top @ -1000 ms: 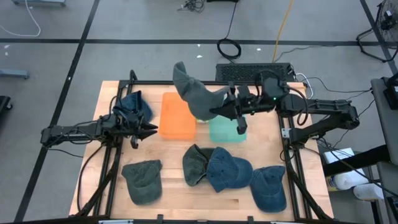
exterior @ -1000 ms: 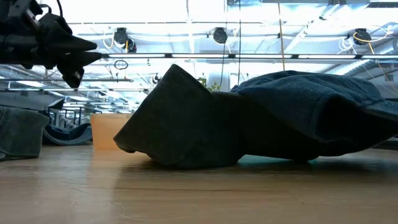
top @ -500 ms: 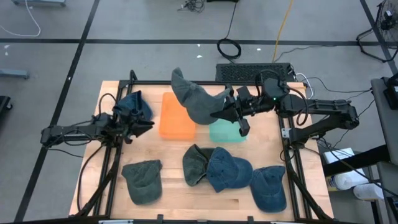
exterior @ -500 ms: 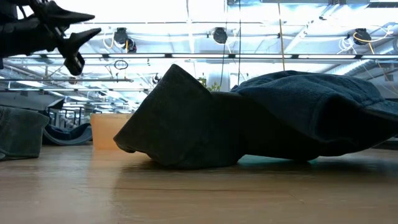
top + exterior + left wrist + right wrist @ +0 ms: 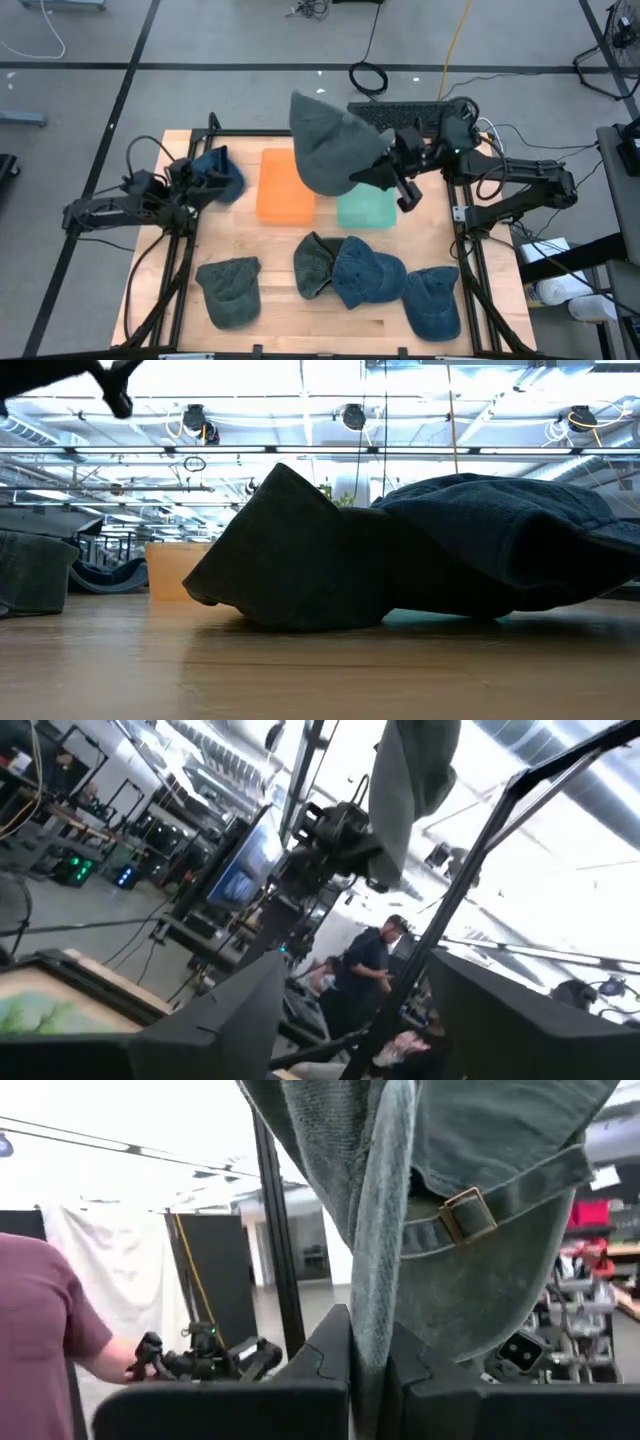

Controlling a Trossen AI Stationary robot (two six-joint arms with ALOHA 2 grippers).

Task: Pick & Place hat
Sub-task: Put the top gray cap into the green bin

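Two slender black robot arms, built of jointed tubular segments, are mounted on black metal frames at the left and right edges of a wooden table. Loops of black cable run along each arm and around its base. The left gripper [image 5: 178, 193] and the right gripper [image 5: 392, 172] are matte black, each with two flat, angular, wedge-shaped fingers [image 5: 322, 1352]. A small green light glows on the right arm's wrist.

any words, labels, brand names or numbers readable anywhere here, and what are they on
None can be read.
The grey-green hat held up by the right tool: no logo or lettering visible; its strap buckle is plain.
The hats on the table: no visible print.
The orange block and the teal block: unmarked.
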